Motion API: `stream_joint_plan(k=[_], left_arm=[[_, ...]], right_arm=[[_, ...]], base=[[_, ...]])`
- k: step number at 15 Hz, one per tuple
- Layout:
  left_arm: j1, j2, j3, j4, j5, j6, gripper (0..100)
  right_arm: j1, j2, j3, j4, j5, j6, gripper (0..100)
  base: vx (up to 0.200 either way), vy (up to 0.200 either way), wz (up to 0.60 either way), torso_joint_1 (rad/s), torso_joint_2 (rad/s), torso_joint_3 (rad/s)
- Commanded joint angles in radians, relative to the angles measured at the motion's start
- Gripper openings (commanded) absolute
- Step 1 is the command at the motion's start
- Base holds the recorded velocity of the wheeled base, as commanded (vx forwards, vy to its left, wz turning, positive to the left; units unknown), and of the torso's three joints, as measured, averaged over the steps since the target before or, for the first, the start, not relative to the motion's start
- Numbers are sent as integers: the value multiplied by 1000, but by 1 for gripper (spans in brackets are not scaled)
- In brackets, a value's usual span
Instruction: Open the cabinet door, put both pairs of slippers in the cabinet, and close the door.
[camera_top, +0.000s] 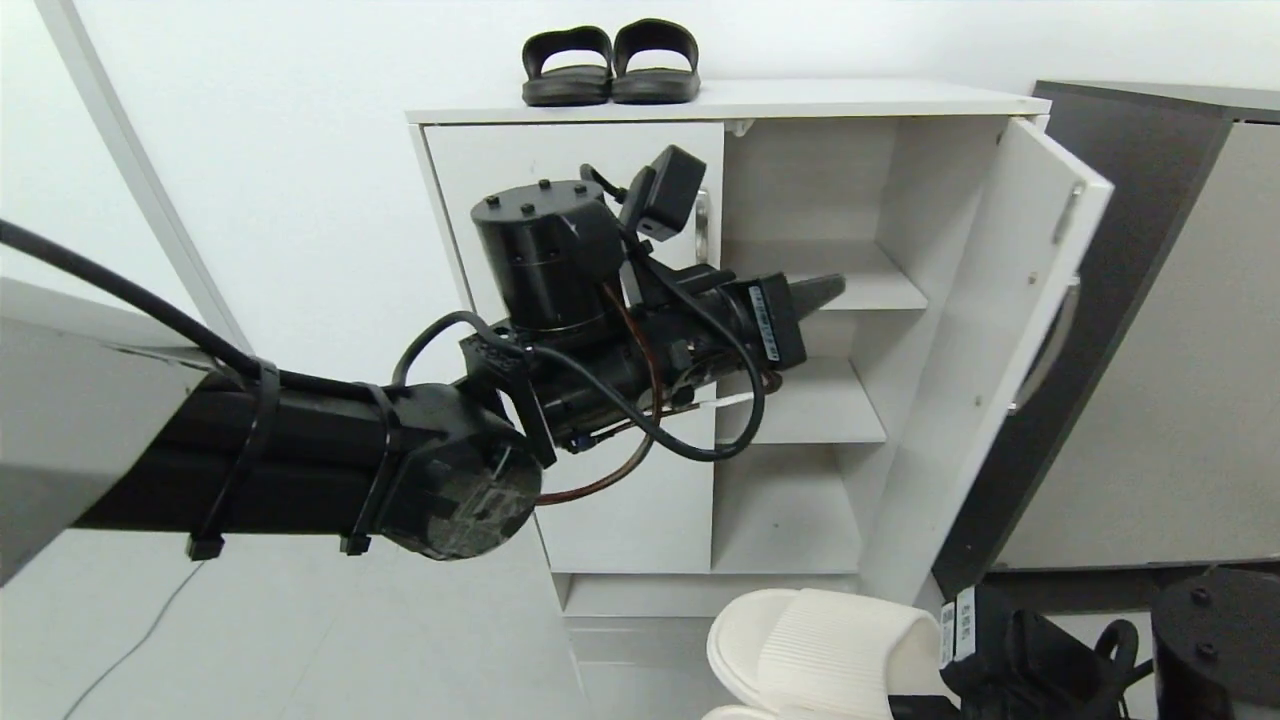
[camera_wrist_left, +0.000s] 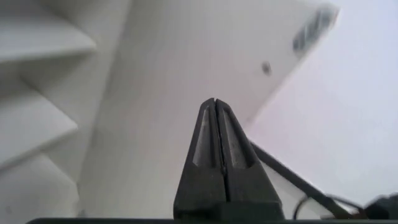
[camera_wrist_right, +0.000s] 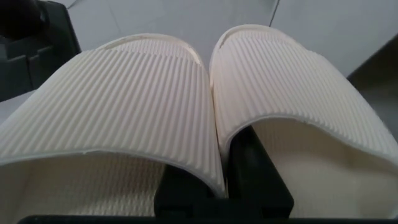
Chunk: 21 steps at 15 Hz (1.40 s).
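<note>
Cabinet (camera_top: 800, 100): white, standing against the wall. Its right-hand door (camera_top: 1000, 350) is swung wide open; the left-hand door (camera_top: 460, 180) is shut. Inside the open half I see two shelves, the upper shelf (camera_top: 870, 290) and the lower shelf (camera_top: 830, 420), and a bottom compartment.

Black slippers (camera_top: 610, 65): the pair sits side by side on top of the cabinet, above the shut door, toes toward the wall.

Left gripper (camera_top: 825, 290): the arm is stretched out in front of the cabinet, with the tip at the open half, level with the upper shelf. In the wrist view its fingers (camera_wrist_left: 205, 143) are pressed together with nothing between them. I cannot tell whether the tip touches the shelf.

White slippers (camera_top: 820, 645): the ribbed pair is held low in front of the cabinet, below the open compartment.

Right gripper (camera_wrist_right: 224, 186): clamped on the white slippers (camera_wrist_right: 124, 99). Its fingers (camera_wrist_right: 258, 174) run under the straps, pinching the two inner sides together so the pair hangs as one.

A grey cabinet (camera_top: 1180, 350) stands just beside the open door, to its right.
</note>
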<state>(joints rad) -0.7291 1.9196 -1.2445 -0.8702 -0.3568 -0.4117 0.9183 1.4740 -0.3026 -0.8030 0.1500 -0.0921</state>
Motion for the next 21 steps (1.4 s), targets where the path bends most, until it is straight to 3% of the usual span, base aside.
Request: stream_joint_plan(k=[1, 3, 4, 5, 6, 7, 9, 10, 12, 14, 15, 16, 18, 19, 21], left_arm=[[40, -4, 3, -12, -1, -1, 0], [88, -113, 112, 33, -4, -1, 0], [99, -188, 155, 111, -4, 4, 0], [102, -208, 163, 132, -4, 5, 0], [160, -390, 189, 362, 13, 42, 0], [171, -485, 200, 505, 62, 79, 0], [172, -705, 215, 823, 308, 160, 0], [175, -803, 240, 919, 441, 175, 0], [201, -992, 347, 973, 618, 175, 0], [277, -1143, 484, 971, 766, 188, 0], [401, -1303, 629, 971, 848, 260, 0], [513, -1419, 738, 965, 854, 337, 0], [646, -1610, 895, 962, 852, 401, 0], [680, -1699, 961, 962, 845, 409, 0], [680, -1843, 1050, 964, 765, 444, 0]], right_arm=[[-3, 5, -6, -1, -1, 2, 0], [-41, 49, -72, 4, -89, 9, 0], [-62, 97, -128, 4, -187, 37, 0], [-68, 111, -144, 4, -214, 48, 0], [-82, 219, -265, 7, -412, 152, 0], [-91, 269, -317, 7, -484, 175, 0], [-139, 359, -417, 4, -633, 186, 0], [-162, 385, -444, 2, -670, 186, 0], [-190, 397, -454, 2, -682, 186, 0], [-197, 399, -454, 2, -684, 181, 0], [-197, 405, -455, 2, -684, 180, 0], [-197, 408, -454, 2, -682, 180, 0], [-194, 411, -444, 2, -682, 181, 0], [-194, 413, -437, 2, -682, 183, 0], [-194, 417, -431, 2, -681, 183, 0]], base=[[0, 0, 0, 0, 0, 0], [0, 0, 0, 0, 0, 0], [0, 0, 0, 0, 0, 0], [0, 0, 0, 0, 0, 0], [0, 0, 0, 0, 0, 0], [0, 0, 0, 0, 0, 0], [0, 0, 0, 0, 0, 0], [0, 0, 0, 0, 0, 0], [0, 0, 0, 0, 0, 0], [0, 0, 0, 0, 0, 0], [0, 0, 0, 0, 0, 0], [0, 0, 0, 0, 0, 0], [0, 0, 0, 0, 0, 0], [0, 0, 0, 0, 0, 0], [0, 0, 0, 0, 0, 0]])
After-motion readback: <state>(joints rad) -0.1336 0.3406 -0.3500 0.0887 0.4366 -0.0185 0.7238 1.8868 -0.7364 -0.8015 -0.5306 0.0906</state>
